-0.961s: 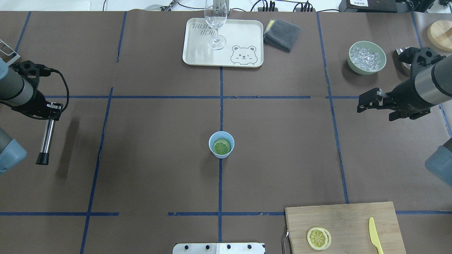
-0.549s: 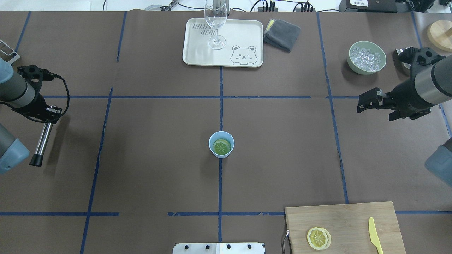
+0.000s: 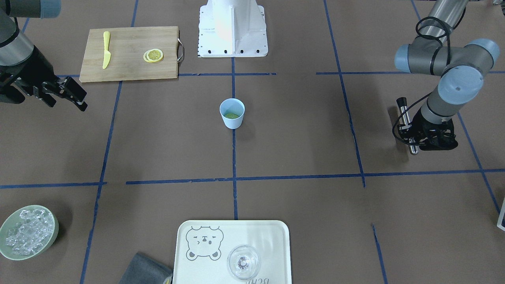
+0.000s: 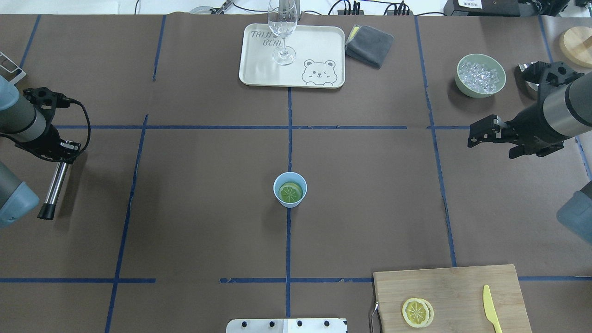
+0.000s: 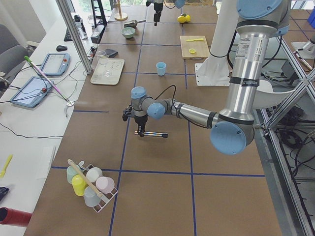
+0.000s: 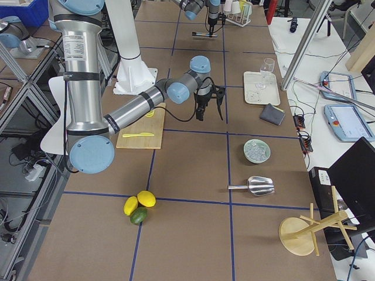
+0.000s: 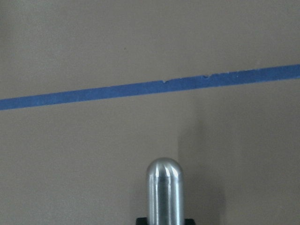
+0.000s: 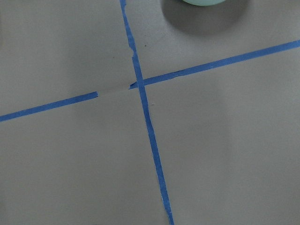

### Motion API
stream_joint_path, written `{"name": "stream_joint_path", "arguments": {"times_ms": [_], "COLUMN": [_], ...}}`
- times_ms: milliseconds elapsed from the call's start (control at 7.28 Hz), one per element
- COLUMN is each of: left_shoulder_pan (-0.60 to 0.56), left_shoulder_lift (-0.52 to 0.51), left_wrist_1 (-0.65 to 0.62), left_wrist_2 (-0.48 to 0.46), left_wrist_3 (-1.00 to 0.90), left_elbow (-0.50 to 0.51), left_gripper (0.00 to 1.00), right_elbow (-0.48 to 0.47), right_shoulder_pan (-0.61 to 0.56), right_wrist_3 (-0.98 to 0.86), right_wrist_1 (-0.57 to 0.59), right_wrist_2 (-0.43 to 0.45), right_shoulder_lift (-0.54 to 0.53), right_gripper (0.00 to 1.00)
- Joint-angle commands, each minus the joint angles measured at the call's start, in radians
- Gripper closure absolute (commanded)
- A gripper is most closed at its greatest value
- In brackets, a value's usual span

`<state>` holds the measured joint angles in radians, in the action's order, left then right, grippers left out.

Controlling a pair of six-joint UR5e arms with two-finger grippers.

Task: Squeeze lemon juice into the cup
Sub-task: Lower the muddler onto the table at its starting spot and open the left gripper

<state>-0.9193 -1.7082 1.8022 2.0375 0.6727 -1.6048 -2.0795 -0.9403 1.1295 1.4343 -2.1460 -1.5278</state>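
Note:
The light-blue cup (image 4: 290, 189) stands at the table's middle, also in the front view (image 3: 232, 113). A round lemon piece (image 4: 291, 192) lies inside it, cut face up, tinted greenish. My left gripper (image 4: 64, 151) is far to the cup's left, shut on a steel rod with a black tip (image 4: 54, 185), which also shows in the left wrist view (image 7: 164, 192). My right gripper (image 4: 478, 134) hangs open and empty far to the cup's right, above the table (image 3: 75, 96).
A wooden cutting board (image 4: 458, 284) at the near right carries lemon slices (image 4: 417, 312) and a yellow knife (image 4: 491, 309). At the back are a tray (image 4: 323, 46) with a wine glass (image 4: 282, 32), a grey cloth (image 4: 369, 45) and a green bowl of ice (image 4: 481, 75).
My left gripper has drawn a little further left with the steel rod, away from the cup. The right arm, the cup and the lemon have not moved.

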Motion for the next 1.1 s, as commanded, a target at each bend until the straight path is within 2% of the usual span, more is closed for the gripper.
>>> {"name": "stream_joint_path", "arguments": {"times_ms": [0,961], "left_shoulder_pan": [-0.001,-0.001], "left_shoulder_lift": [0.001,0.001], "left_wrist_1": [-0.004,-0.003], "left_wrist_2": [0.015,0.016], "left_wrist_3": [0.005,0.033], "left_elbow": [0.002,0.019], "left_gripper": [1.0,1.0], "right_elbow": [-0.004,-0.005], "right_shoulder_pan": [0.0,0.0], "right_wrist_3": [0.003,0.003], "right_wrist_1": [0.0,0.0], "right_wrist_2": [0.0,0.0], "right_shoulder_lift": [0.0,0.0], "right_gripper": [0.0,0.0]}}
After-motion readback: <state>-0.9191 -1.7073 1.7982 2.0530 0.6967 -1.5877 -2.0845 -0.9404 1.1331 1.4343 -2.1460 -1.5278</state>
